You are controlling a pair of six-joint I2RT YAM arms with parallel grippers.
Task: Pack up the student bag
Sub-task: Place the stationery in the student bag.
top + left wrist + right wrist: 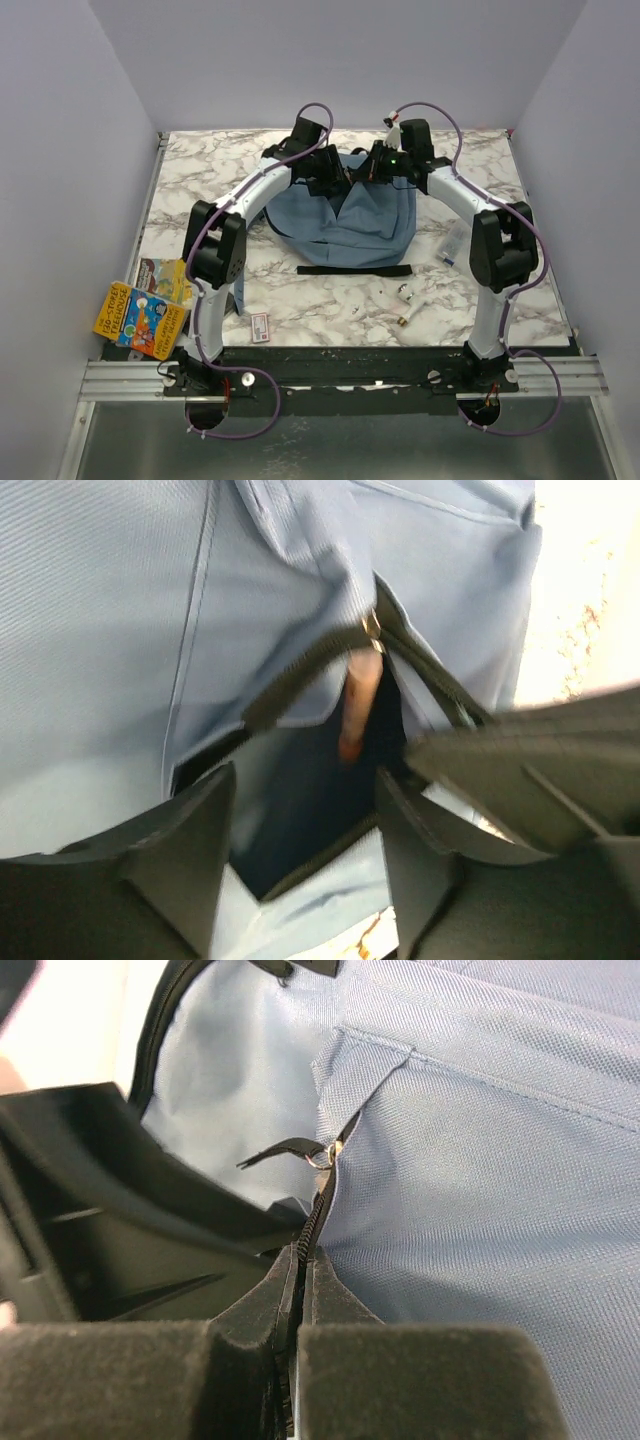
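Student bag (480, 1180) zipper (318, 1215) in right tool (298, 1282)

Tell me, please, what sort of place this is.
Probably a robot test cell in a lab: plain grey walls box in a marble-patterned table, two robot arms are bolted to a metal rail, and a student bag lies as a prop.

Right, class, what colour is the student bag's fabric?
Dusty blue, plain with no pattern. The student bag shows best in the top external view.
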